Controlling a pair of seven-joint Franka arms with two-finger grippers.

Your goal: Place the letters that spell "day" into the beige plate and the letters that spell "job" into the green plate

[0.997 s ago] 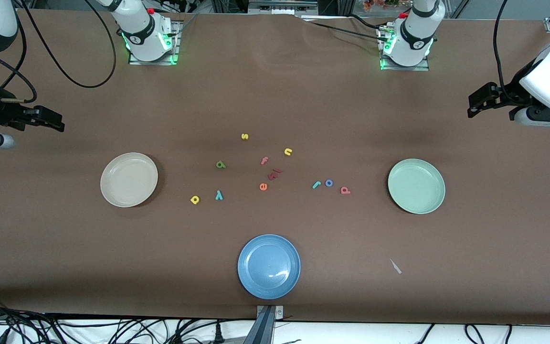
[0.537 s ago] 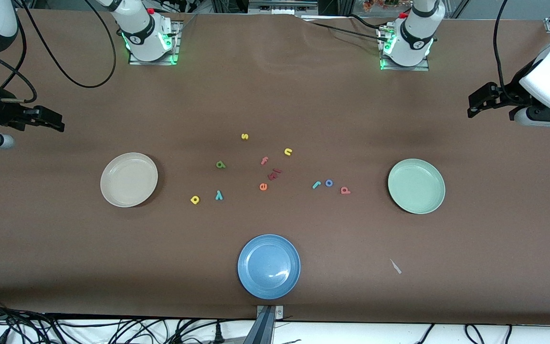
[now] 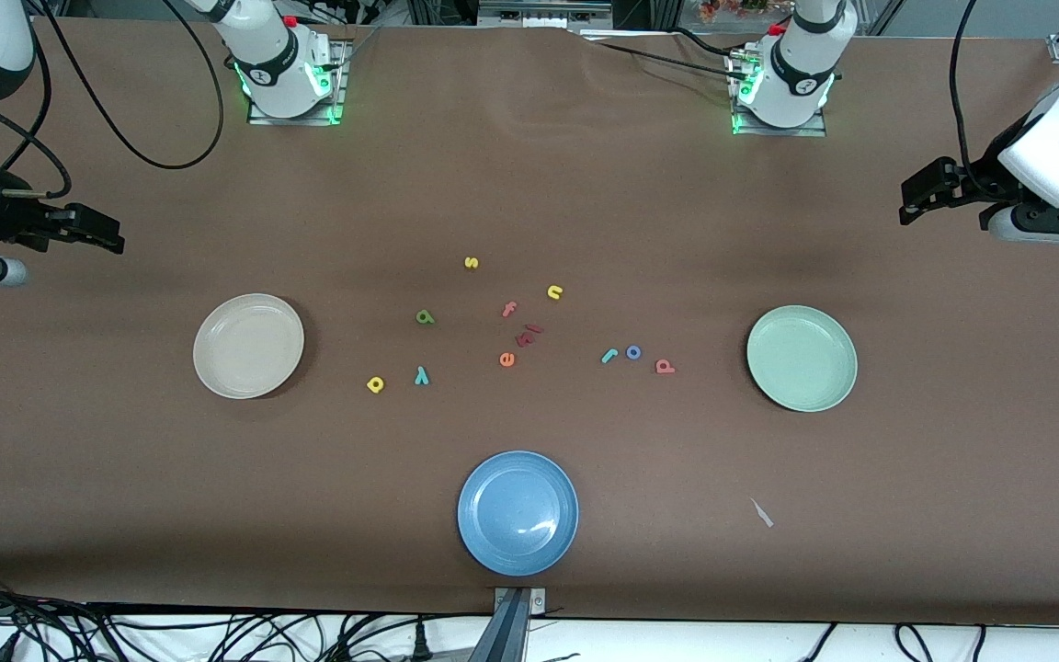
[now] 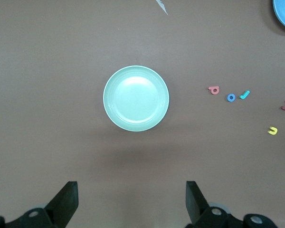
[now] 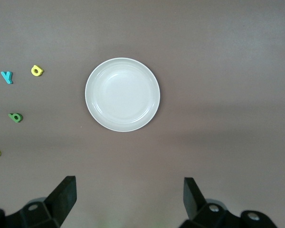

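While both arms are waiting with jaws wide, nothing is being held. Nearest the camera: d (image 3: 375, 384), y (image 3: 421, 375), b (image 3: 665, 366), o (image 3: 633, 352), j (image 3: 609, 355), then a (image 3: 425, 317), all mid-table between beige plate (image 3: 248, 346) and green plate (image 3: 802, 358). Left gripper (image 3: 929, 193) is hanging over its table end, right gripper (image 3: 79, 230) over the other. Risk: grabbing e (image 3: 506, 359) or n (image 3: 555, 292) instead; tiny foam slipping. j's long axis is running along the table, toward o.

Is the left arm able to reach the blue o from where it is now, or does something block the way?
Probably yes. The left gripper hangs open over bare table at the left arm's end. The blue o lies flat between the teal j and salmon b, apart from both, uncovered.
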